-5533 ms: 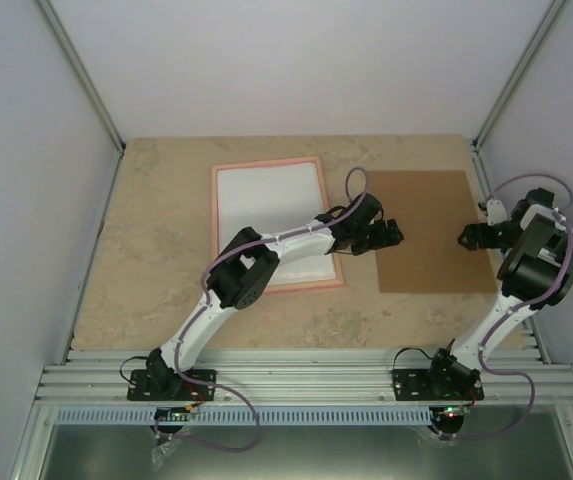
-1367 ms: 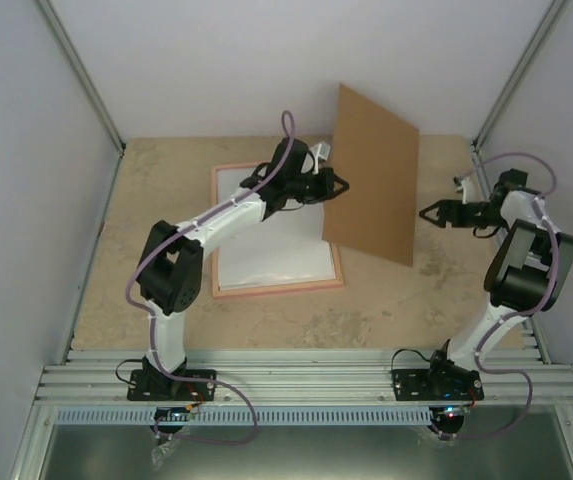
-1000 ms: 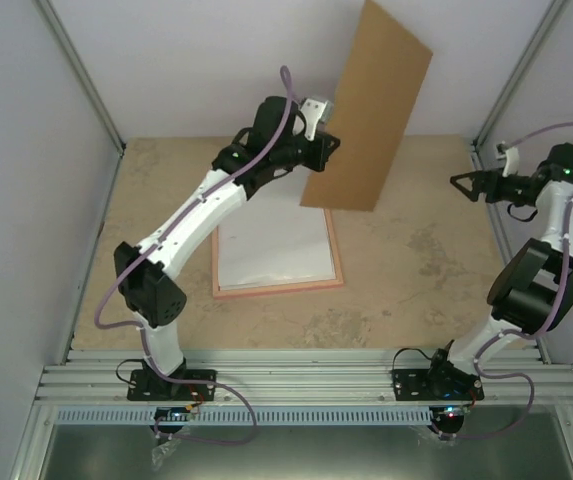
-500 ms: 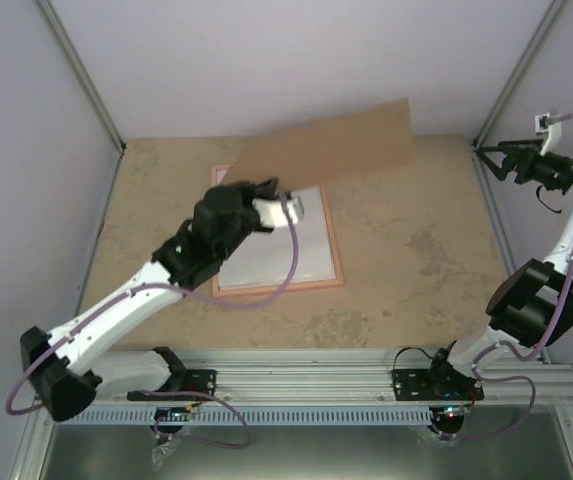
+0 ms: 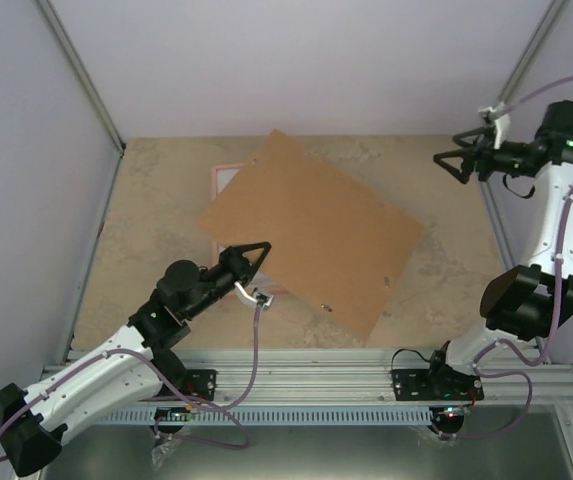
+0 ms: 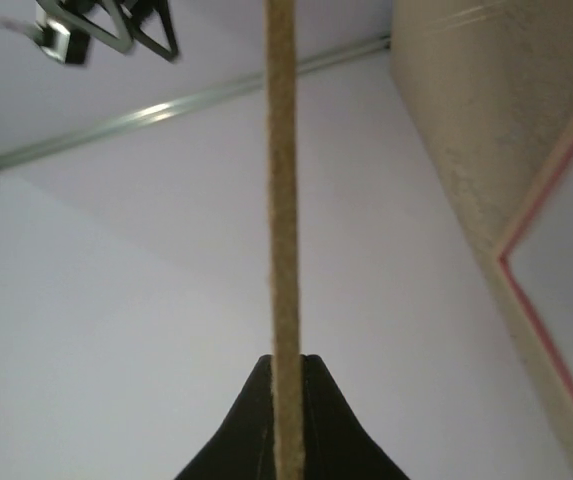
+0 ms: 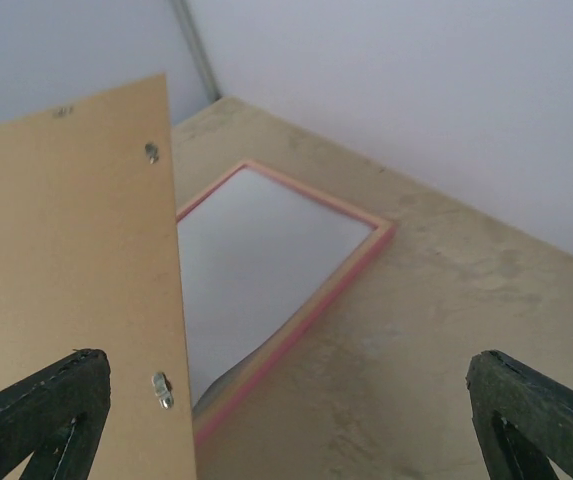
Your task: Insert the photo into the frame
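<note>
My left gripper [image 5: 257, 270] is shut on the near edge of a brown cardboard sheet [image 5: 316, 230], which hangs tilted over the table. The left wrist view shows that sheet edge-on [image 6: 284, 200], pinched between the jaws. Under it lies the pink frame [image 5: 215, 172], mostly covered; the right wrist view shows its far corner [image 7: 366, 235]. The photo [image 7: 256, 260] lies inside the frame, plain white side up, its near corner slightly lifted. My right gripper [image 5: 448, 148] is open and empty, raised at the back right, well apart from the sheet.
Small metal clips [image 7: 162, 388] sit along the cardboard's edge. White walls and metal corner posts [image 5: 511, 85] close in the table's sides and back. A metal rail [image 5: 306, 375] runs along the near edge by the arm bases.
My left arm has swung the cardboard sheet down from upright at the back to a low tilt over the frame, pulling toward the front. My right gripper has risen at the back right.
</note>
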{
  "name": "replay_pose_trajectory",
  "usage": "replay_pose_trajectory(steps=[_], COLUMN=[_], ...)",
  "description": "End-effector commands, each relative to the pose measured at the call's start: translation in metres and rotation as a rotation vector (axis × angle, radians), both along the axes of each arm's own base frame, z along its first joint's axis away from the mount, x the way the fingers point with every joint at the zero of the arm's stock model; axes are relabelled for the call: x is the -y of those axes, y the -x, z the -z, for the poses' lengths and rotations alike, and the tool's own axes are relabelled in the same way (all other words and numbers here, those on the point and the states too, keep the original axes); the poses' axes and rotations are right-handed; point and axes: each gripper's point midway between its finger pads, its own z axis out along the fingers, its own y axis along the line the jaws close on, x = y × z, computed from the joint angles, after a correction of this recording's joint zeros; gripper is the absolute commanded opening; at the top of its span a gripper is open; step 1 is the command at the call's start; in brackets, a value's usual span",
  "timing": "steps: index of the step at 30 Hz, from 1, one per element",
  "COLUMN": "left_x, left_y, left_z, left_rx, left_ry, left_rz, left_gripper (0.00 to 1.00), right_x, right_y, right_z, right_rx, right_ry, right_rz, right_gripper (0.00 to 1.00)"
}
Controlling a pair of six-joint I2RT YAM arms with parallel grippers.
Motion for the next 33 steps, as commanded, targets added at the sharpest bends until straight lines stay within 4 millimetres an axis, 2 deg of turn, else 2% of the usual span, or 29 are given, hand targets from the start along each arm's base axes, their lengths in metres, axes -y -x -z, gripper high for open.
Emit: replay_pose_trajectory(steps=[1,5,7,12,17,19,26,27,33], left_x=[0.007,0.010,0.012,0.016,0.016,0.016,0.014,0.013,0.013], left_y=[0.024,0.029,0.034,0.047,0.049,0.051,0.054,0.054,0.057], left_z=[-0.056,-0.060,-0.060,-0.055,-0.051,-0.049,-0.040,-0.041,-0.043], left_rx=[0.270,0.313,0.335,0.372,0.387,0.391,0.393,0.399,0.417], left_ry=[0.074,0.066,0.055,0.024,0.015,0.015,0.013,0.017,0.036], left_rz=[0.115,0.142,0.171,0.238,0.249,0.255,0.259,0.258,0.267], left_gripper=[0.00,0.00,0.00,0.00,0.00,0.00,0.00,0.00,0.00], right_x=[-0.029,-0.048,-0.064,-0.109,-0.139,-0.146,-0.155,-0.162,-0.174], right_y=[0.013,0.019,0.024,0.048,0.070,0.078,0.083,0.087,0.092], right_z=[0.025,0.034,0.041,0.063,0.067,0.067,0.061,0.063,0.078], right_rx=[-0.063,-0.095,-0.127,-0.203,-0.247,-0.261,-0.334,-0.358,-0.443], right_ry=[0.078,0.064,0.047,0.026,-0.020,-0.049,-0.208,-0.228,-0.270], right_rz=[-0.090,-0.149,-0.197,-0.321,-0.411,-0.436,-0.466,-0.489,-0.523], right_gripper=[0.98,0.98,0.97,0.94,0.89,0.86,0.65,0.63,0.60])
